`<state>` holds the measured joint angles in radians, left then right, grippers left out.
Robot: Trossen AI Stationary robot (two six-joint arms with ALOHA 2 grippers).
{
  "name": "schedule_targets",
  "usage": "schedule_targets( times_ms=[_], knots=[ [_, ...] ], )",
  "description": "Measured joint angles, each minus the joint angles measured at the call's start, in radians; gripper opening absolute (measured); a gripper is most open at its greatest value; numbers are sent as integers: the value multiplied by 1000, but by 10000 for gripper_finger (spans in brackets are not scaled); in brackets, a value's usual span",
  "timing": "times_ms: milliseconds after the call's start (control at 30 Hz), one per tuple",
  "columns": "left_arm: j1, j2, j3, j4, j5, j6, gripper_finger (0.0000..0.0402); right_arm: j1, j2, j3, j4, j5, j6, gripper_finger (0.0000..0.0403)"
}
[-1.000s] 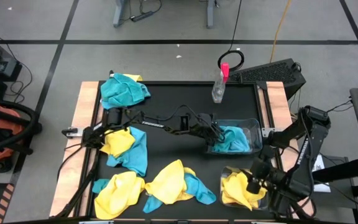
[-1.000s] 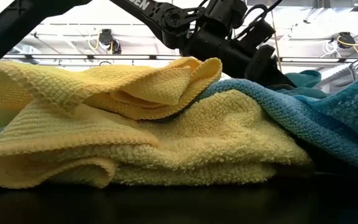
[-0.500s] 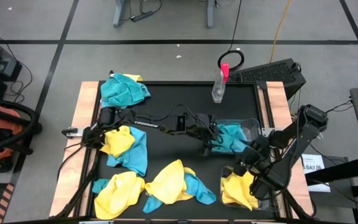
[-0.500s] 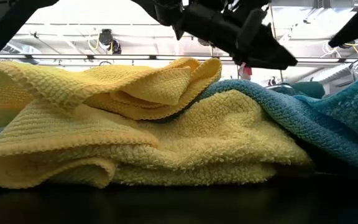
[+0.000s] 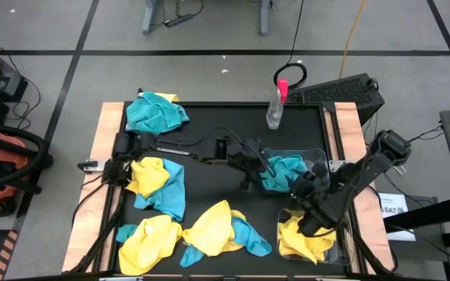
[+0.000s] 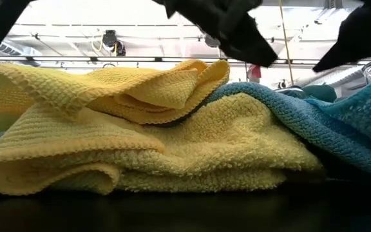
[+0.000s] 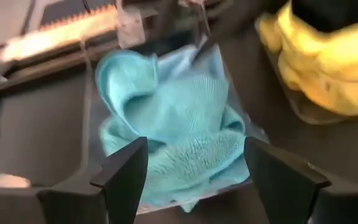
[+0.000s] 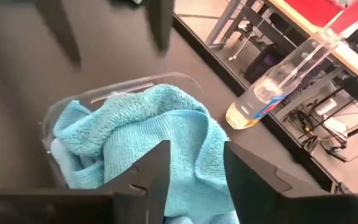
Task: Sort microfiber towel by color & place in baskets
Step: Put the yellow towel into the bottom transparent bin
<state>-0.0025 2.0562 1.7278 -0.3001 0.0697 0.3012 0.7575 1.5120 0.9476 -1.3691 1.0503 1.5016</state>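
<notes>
black table (image 5: 209, 129), spray bottle (image 5: 275, 109) behind baskets (image 5: 315, 160)

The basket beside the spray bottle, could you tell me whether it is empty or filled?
Filled: the basket holds a crumpled blue towel, bunched inside its clear walls.

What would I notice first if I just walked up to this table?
Bright yellow and blue towels heaped along the near side of the black table. Then two clear tubs on the right: one holding a blue towel, one a yellow towel, with both open grippers, left and right, beside them.
</notes>
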Motion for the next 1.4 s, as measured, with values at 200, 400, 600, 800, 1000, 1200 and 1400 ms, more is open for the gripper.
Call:
schedule_targets(
  times_ms=[200, 400, 600, 800, 1000, 1200, 1400],
  knots=[
    [-8, -133, 0, -262, -60, -5, 272, -64, 0, -24, 83, -35, -111, 114],
    [-37, -253, -1, -596, -274, -54, 272, -76, -11, -23, 82, -28, -131, 107],
    [-55, -352, -24, -882, -342, -227, 272, -75, -56, -13, 85, -29, -173, 107],
    [-81, -472, -163, -941, -348, -368, 272, -69, -113, 21, 100, -20, -270, 107],
    [-104, -573, -407, -915, -339, -510, 272, -62, -169, 29, 259, -3, -456, 110],
    [-131, -632, -672, -821, -294, -674, 272, -58, -192, 29, 464, -10, -700, 163],
    [-159, -634, -817, -802, -249, -815, 272, -65, -193, 29, 640, -12, -901, 237]
  ],
)
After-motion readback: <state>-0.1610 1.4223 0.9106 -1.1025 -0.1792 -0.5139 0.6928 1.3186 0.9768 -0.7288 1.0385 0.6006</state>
